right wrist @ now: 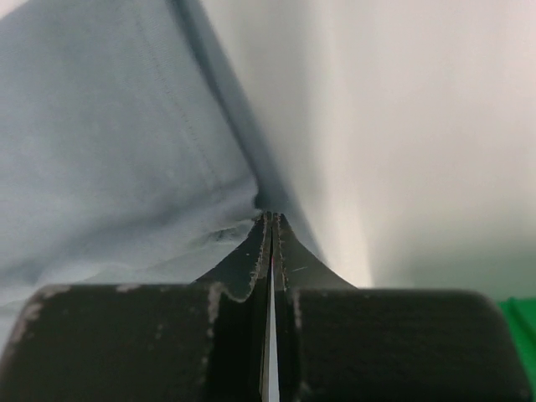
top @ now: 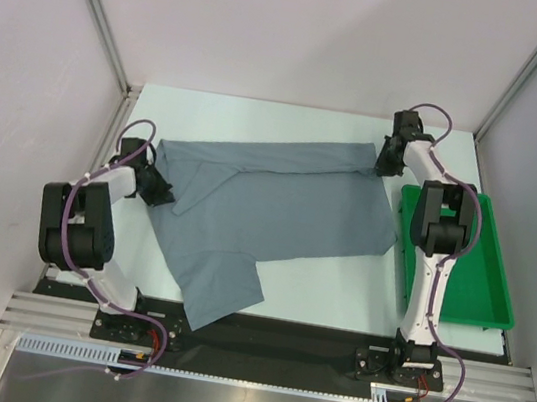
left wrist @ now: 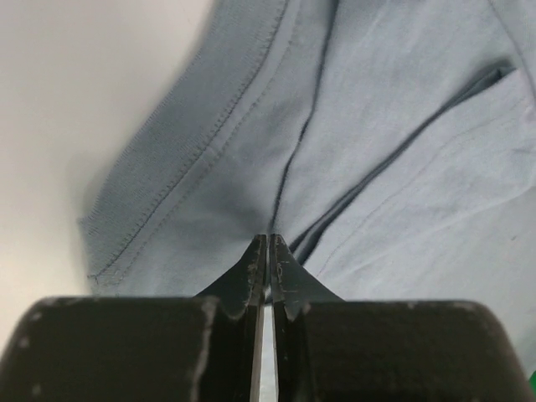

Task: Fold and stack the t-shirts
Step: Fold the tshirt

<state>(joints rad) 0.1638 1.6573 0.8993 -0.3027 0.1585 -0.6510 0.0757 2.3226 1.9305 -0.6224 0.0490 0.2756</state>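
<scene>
One slate blue-grey t-shirt (top: 277, 212) lies across the table, its far edge folded over toward the middle and one sleeve hanging toward the near edge. My left gripper (top: 161, 188) is shut on the shirt's left edge; in the left wrist view the closed tips (left wrist: 268, 243) pinch a crease of cloth (left wrist: 377, 167). My right gripper (top: 387, 163) is shut on the shirt's far right corner; in the right wrist view the tips (right wrist: 270, 219) grip the cloth edge (right wrist: 126, 151).
A green plastic tray (top: 482, 294) sits at the right side of the table, under the right arm. White walls and aluminium posts enclose the table. The black mounting rail runs along the near edge.
</scene>
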